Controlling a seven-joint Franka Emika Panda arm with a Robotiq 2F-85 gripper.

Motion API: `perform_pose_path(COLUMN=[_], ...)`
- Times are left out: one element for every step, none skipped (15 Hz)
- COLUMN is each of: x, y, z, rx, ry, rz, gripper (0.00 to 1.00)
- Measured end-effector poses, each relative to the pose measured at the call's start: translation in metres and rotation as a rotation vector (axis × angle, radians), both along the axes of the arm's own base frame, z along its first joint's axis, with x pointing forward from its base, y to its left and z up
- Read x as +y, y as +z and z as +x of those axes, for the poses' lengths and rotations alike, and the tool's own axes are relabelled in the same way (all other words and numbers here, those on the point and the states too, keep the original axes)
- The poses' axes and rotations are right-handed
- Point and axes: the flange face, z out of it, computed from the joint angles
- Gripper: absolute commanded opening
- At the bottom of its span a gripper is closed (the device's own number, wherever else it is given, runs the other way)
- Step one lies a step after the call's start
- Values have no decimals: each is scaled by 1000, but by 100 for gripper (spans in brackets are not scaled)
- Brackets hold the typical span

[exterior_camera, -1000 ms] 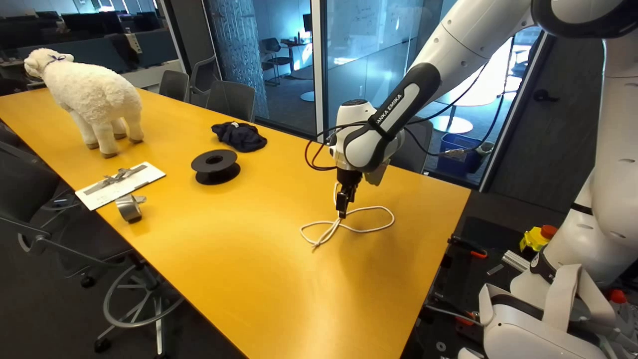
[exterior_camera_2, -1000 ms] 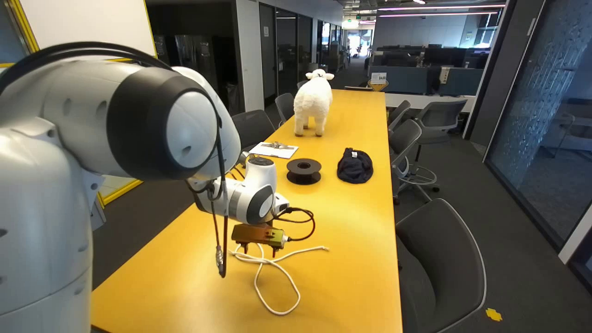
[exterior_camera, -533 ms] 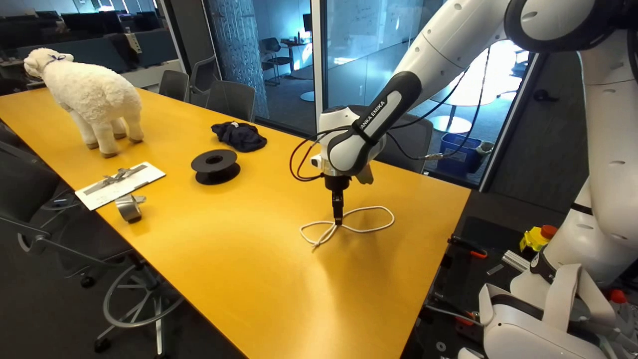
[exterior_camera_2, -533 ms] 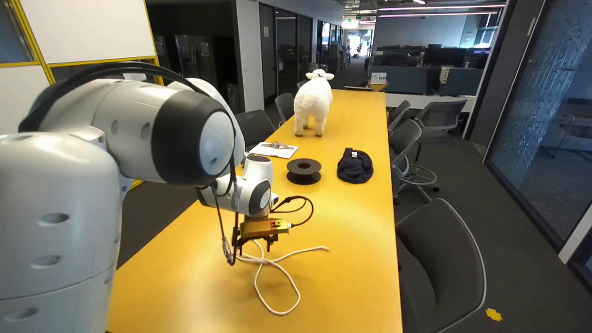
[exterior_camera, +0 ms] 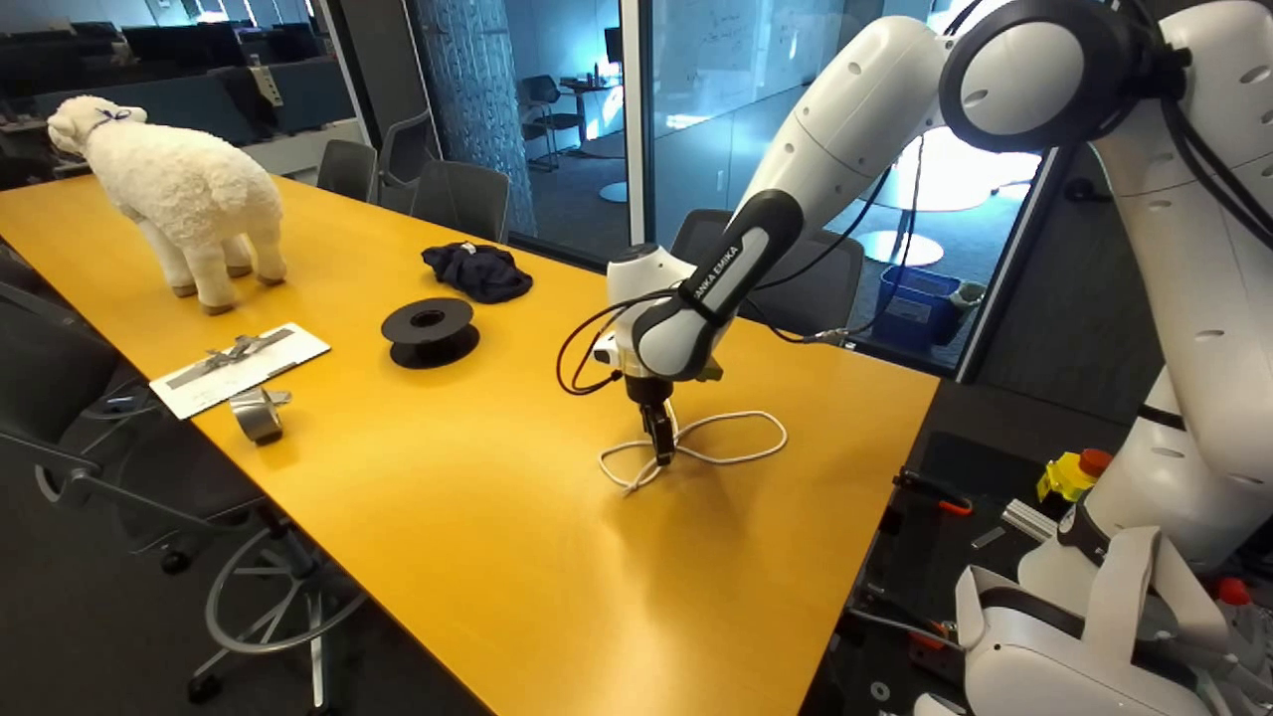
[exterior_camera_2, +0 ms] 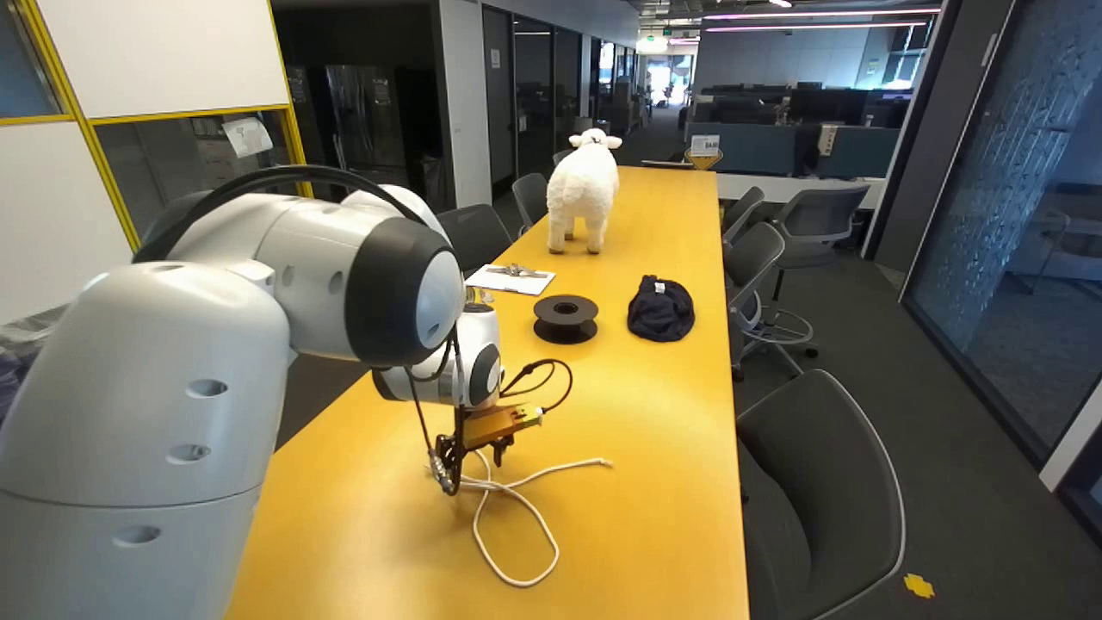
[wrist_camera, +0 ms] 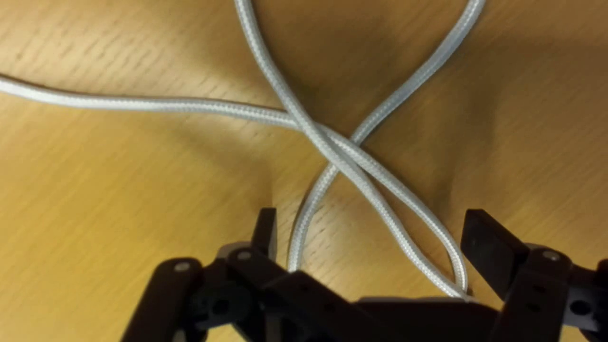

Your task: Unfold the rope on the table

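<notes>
One claw [wrist_camera: 369,225], wide, lower wrist view; one rope [wrist_camera: 342,162], crossed mid-frame: bunching may make you pinch it doubled.

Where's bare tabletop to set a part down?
In an exterior view, the table is bare between the rope and the lower-left edge; also between the rope and the black spool. Crowded: where the rope crosses itself, close to the open gripper, and at the tape roll beside the white board.
</notes>
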Motion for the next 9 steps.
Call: perform_pose_path(x=[4,9,13,16,19,21,23,24,25], y=[-2,-3,-3,-2,-1,-1,0,0,0], z=[2,4,6,7,8,9,10,10,10], rx=[-7,-17,-24,-34,-42,-49,-56,-61,-63], ry=[17,32,46,59,68,76,82,88,92], rz=[-1,-1,-3,-5,-6,-6,-7,-8,-8], gripper=[100,100,100,100,100,100,100,100,100])
